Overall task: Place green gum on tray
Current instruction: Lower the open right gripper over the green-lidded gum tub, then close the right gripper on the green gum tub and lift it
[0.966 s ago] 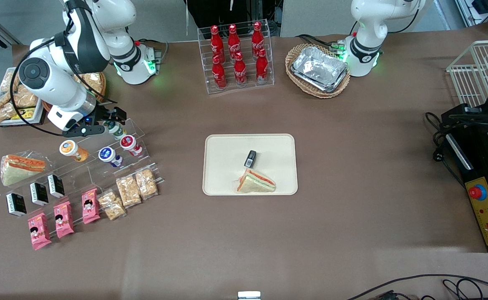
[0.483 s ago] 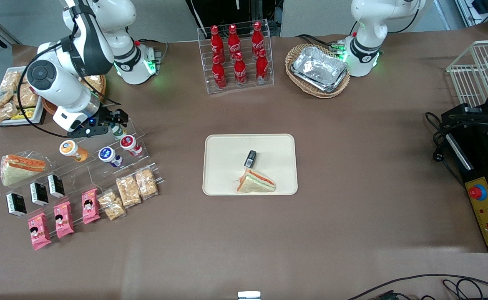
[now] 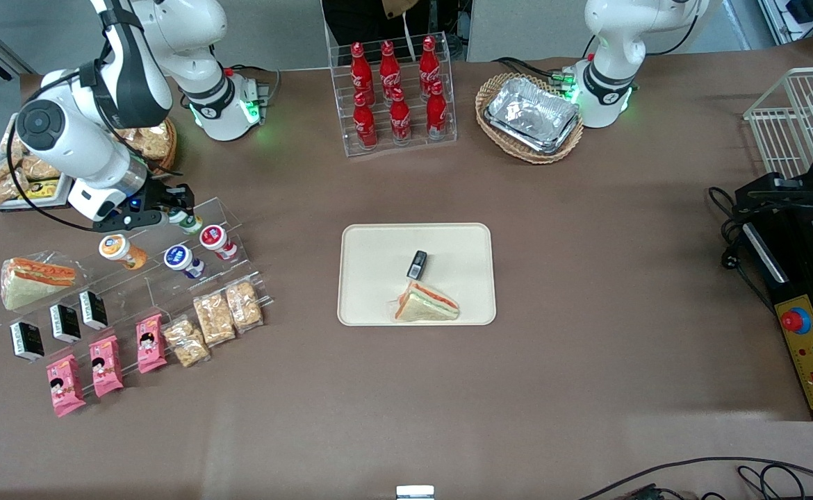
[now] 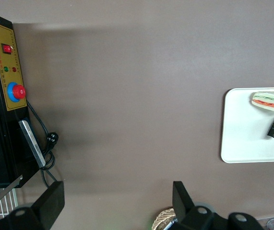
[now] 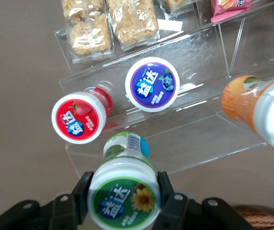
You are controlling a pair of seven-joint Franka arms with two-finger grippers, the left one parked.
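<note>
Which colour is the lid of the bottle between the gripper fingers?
Green, on the white green gum in the gripper; right wrist view.

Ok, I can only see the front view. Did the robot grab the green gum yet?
Observer: Yes. The right wrist view shows the gripper at the clear shelf, with its jaws closed on both sides of the green gum.
Operator: What's on its lid?
Observer: A little sunflower next to white writing.
Operator: And the red one next to it?
Observer: The red-lidded bottle has a strawberry on its lid, and the jaws aren't touching it.
</note>
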